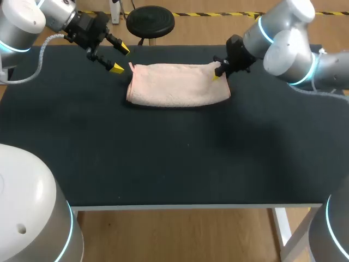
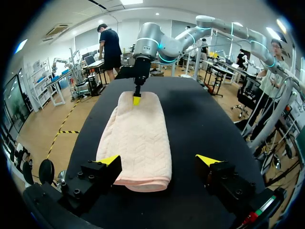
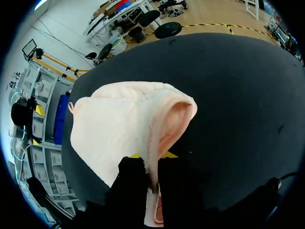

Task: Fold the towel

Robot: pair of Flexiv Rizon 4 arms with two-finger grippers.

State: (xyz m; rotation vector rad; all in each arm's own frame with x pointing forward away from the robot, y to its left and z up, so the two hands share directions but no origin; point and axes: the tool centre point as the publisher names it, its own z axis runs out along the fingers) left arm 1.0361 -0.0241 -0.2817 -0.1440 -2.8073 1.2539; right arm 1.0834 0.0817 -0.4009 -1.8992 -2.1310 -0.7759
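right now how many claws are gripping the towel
1: the right claw pinches the towel at its right end; the left claw is open at its left end.

A pink towel [image 2: 140, 138], folded into a long strip, lies on the black table [image 2: 205, 124] and runs straight ahead of the left end effector [image 2: 158, 160]. Its fingers are spread wide: one yellow tip sits over the towel's near corner, the other over bare table. At the far end, the right end effector [image 2: 137, 99] meets the towel's edge (only one yellow tip shows).
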